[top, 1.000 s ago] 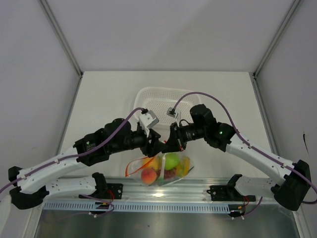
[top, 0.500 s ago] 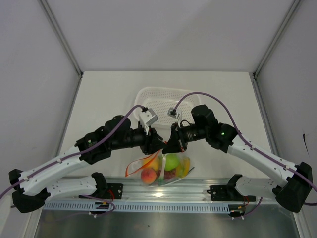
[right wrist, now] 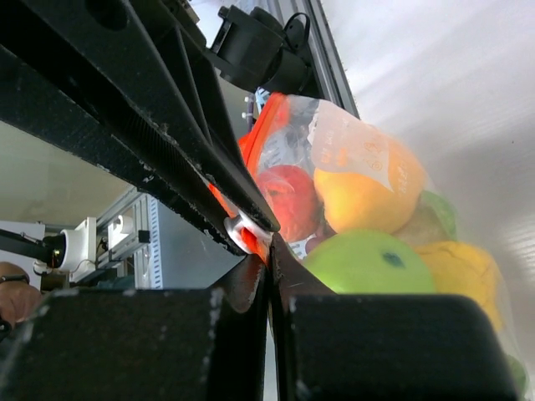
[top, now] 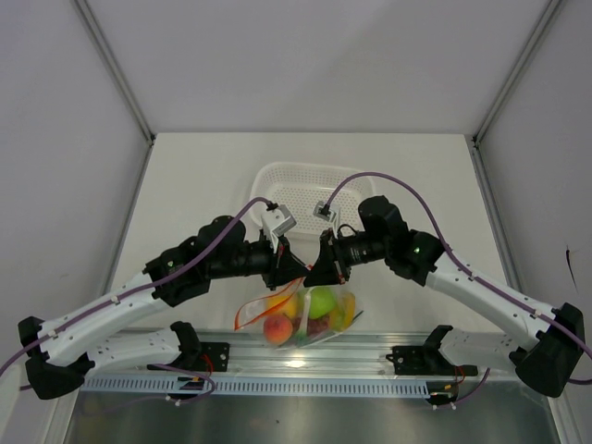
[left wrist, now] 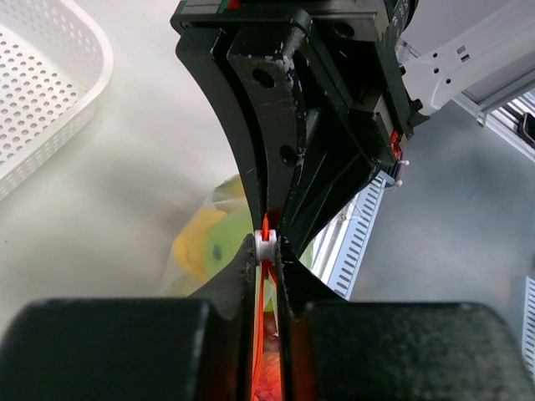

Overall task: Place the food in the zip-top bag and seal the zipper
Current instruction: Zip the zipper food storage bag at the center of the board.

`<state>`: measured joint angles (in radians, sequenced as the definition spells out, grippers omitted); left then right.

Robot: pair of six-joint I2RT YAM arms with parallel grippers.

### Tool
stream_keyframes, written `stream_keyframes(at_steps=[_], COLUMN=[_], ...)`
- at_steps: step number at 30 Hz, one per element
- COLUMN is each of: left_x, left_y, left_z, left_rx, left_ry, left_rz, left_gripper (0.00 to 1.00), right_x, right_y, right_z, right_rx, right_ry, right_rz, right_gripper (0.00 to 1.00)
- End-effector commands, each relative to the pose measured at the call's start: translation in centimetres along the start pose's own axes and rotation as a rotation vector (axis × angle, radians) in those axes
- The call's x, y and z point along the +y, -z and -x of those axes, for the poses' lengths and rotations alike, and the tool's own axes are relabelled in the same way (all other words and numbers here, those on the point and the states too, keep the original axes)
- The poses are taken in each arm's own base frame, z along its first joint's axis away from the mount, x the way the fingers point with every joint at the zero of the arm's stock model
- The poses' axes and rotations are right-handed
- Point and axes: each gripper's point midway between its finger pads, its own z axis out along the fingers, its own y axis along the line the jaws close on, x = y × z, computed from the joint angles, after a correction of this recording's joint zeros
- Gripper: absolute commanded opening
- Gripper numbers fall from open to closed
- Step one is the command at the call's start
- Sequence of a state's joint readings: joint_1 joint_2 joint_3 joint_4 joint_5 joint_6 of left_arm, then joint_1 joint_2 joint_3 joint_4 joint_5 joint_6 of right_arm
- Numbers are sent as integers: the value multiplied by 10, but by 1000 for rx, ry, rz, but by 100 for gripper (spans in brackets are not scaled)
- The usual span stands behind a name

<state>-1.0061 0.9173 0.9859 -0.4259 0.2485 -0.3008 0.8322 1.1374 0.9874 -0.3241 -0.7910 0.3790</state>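
Note:
The zip-top bag (top: 305, 314) hangs between my two grippers above the table's near edge, holding the food: a green apple (right wrist: 368, 259), a peach (right wrist: 288, 200), an orange (right wrist: 359, 196) and a lemon (right wrist: 460, 271). Its red-orange zipper (left wrist: 260, 317) runs up between my left fingers. My left gripper (left wrist: 267, 248) is shut on the zipper's white slider (left wrist: 266, 245). My right gripper (right wrist: 268, 244) is shut on the zipper strip right beside that slider (right wrist: 238, 227). From above, the left gripper (top: 298, 271) and the right gripper (top: 313, 273) meet tip to tip over the bag.
A white perforated basket (top: 296, 190) stands behind the grippers at mid-table, also in the left wrist view (left wrist: 50, 92). A metal rail with a slotted cable duct (top: 296, 356) runs along the near edge under the bag.
My left gripper's jaws have come together on the white slider. The right gripper and the bag have stayed put.

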Motion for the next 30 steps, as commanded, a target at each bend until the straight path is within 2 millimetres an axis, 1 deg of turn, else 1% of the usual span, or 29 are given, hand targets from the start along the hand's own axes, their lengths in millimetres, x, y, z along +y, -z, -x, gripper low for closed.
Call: stream_keyframes(at_steps=[1,2,3,9,10,16,19,20,21,23,26,28,30], left_x=[-4,-4,-2,4,5,4,3,2,2,0,-1,-2,-4], left_y=[1,2,2,4,4,2,3,3,3,6,11,14,18], left_z=[5,6,5,0,-1,-14,-23,-25,-31,-35,-43,-46,-45], left_rx=[-30,-31,-30,-20,-15,40,71,77,93,102,114,118,116], left_ry=[12,15,17,27,28,32,36,34,41,45,52,56,55], left_rz=[-32,-32,-27,-6,1,-24,-34,-44,-50,-62,-64,-71,-73], left_gripper=[6,2,1,1,1,1,1,1,1,1,1,0,1], right_x=[14,14,15,10,13,12,12,10,9,7,3,2,0], right_y=[5,6,6,7,9,14,19,24,26,34,39,39,39], right_z=[14,14,15,17,19,30,35,40,43,50,55,56,55], right_rx=[-58,-62,-67,-128,-148,-252,-291,-320,-336,-377,-402,-392,-391], right_ry=[83,86,89,91,94,86,86,86,78,75,69,68,64], right_rz=[32,29,27,15,18,-6,-25,-46,-53,-74,-90,-90,-95], right_gripper=[0,0,0,0,0,0,0,0,0,0,0,0,0])
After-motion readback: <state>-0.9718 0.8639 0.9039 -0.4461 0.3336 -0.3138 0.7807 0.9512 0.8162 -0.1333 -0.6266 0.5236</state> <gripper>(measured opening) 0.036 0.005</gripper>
